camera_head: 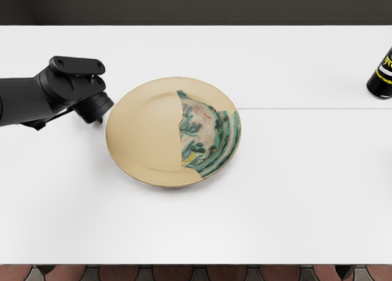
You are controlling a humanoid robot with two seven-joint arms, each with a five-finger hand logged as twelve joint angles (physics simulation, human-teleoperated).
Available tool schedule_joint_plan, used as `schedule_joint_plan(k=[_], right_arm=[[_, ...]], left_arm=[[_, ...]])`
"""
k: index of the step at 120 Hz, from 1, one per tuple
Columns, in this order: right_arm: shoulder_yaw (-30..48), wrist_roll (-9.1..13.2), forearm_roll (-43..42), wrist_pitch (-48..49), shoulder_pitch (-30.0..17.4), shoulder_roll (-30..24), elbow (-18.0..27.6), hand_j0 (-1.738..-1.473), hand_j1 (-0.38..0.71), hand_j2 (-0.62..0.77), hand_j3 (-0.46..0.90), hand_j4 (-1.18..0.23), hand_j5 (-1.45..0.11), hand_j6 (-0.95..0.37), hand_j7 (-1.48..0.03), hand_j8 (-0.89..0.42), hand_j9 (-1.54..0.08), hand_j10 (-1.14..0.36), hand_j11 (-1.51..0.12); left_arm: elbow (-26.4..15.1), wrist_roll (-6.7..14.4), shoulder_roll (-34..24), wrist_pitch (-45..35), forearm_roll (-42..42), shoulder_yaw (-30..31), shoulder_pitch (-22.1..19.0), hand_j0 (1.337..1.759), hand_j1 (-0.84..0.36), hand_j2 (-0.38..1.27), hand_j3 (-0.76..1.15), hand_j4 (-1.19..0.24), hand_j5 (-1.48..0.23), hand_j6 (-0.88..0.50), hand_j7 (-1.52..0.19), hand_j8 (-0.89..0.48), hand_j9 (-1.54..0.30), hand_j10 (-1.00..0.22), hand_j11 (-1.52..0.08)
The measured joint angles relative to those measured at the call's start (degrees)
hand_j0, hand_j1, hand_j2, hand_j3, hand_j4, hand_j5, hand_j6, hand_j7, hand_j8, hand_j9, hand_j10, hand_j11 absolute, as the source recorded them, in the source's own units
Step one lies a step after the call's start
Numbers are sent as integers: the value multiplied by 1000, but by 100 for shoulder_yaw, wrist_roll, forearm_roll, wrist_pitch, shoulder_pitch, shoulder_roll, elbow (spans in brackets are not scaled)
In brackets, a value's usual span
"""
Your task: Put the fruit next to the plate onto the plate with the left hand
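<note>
Hanging just beside the left rim of the plate (147,140), the robot's left hand (82,91) sits low over the white tabletop (294,189), its black arm entering from the picture's left edge. Whether the hand is spread, curled or clamped on anything cannot be told from this angle; it reads only as a dark mass. The fruit itself is nowhere in sight. It is not on the plate, and the likeliest guess is that it lies hidden beneath the hand. The plate, half plain tan and half painted in green, carries nothing. A dark bottle (381,73) stands well apart at the right edge. Unseen, the fruit can only be judged in general terms: probably light, rounded and apt to roll, best taken from above around its widest part with gentle pressure, then lifted clear of the raised rim and set down on the smooth surface near the plate's centre.
</note>
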State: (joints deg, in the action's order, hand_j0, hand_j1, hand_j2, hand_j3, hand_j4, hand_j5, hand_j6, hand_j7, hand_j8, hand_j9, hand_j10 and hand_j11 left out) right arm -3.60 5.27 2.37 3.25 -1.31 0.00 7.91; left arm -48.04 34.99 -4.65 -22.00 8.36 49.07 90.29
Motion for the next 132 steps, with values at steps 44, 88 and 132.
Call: schedule_joint_plan(k=[44, 88, 132], right_arm=[[0, 0, 0, 0, 0, 0, 0, -1658, -320, -5, 0, -24, -31, -24, -31, -24, -31, -24, -31], [0, 0, 0, 0, 0, 0, 0, -1658, -320, -5, 0, -24, -31, -24, -31, -24, -31, -24, -31], [0, 0, 0, 0, 0, 0, 0, -1658, -320, -5, 0, -24, -31, -24, -31, -24, -31, -24, -31]], left_arm=[[-298, 0, -387, -36, 49, 6, 556, 1653, -310, 377, 0, -687, -1124, -244, -1078, -264, -1051, -523, -1053], [-1011, 1, -697, -124, 155, -37, 1270, 1654, -341, 447, 0, -731, -1112, -270, -1069, -300, -1024, -534, -1040], [-1798, 5, -940, -299, 278, -233, 1876, 1656, -361, 570, 0, -741, -1095, -372, -1046, -395, -1026, -661, -1023]])
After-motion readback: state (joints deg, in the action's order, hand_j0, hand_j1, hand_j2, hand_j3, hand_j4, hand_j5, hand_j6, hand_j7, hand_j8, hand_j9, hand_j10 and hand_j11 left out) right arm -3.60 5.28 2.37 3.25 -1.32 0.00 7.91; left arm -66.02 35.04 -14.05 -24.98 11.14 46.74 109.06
